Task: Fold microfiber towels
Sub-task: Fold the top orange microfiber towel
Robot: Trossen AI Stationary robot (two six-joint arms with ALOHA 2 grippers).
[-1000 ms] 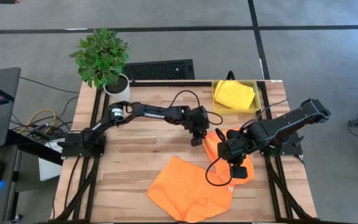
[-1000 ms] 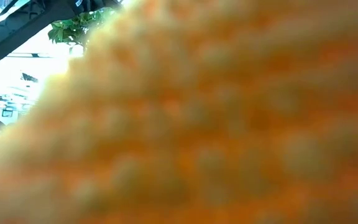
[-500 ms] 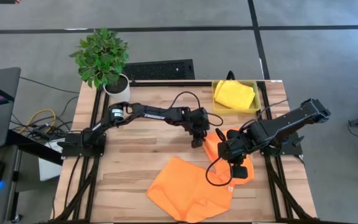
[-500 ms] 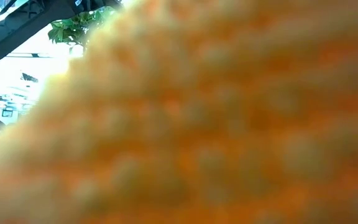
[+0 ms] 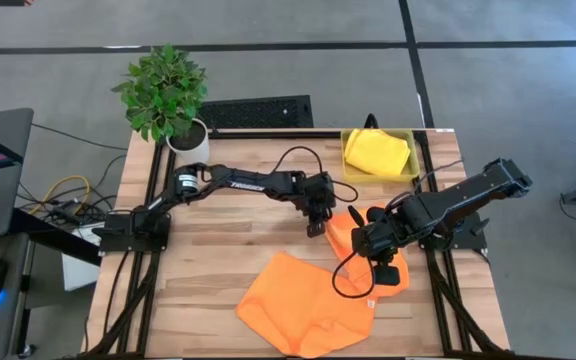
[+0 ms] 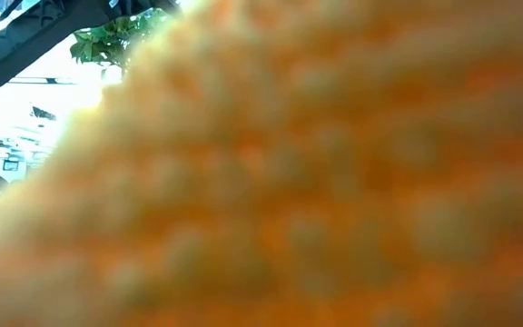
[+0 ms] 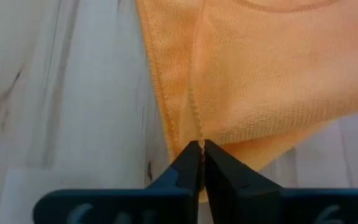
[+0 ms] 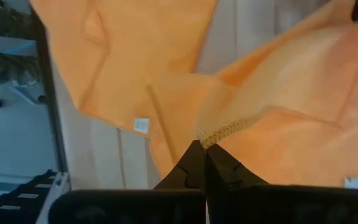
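A small orange towel (image 5: 340, 230) lies bunched on the table between my two grippers. My left gripper (image 5: 314, 226) is shut on its left side, and my right gripper (image 5: 359, 244) is shut on its right side. A second orange towel (image 5: 303, 305) lies spread and rumpled near the table's front edge. It fills almost the whole low view (image 6: 316, 182). A yellow towel (image 5: 376, 152) sits in the yellow bin (image 5: 414, 140) at the far right. My left gripper pinches a raised fold or edge of the orange towel (image 7: 196, 134) between its two fingertips (image 7: 188, 163), coming from above. The cloth beyond the fingers lies on the wood. My right gripper pinches the towel's stitched hem (image 8: 219, 132) between its two fingertips. The cloth spreads away from them, slack and creased.
A potted plant (image 5: 165, 95) stands at the far left corner. A dark grille (image 5: 258, 110) lies beyond the far edge. Bare wood (image 5: 208, 260) shows on the table's left half. My right arm's cable (image 5: 346, 285) loops over the front towel.
My left gripper has shut on the small orange towel's left side. Both arms and both orange towels stay where they were.
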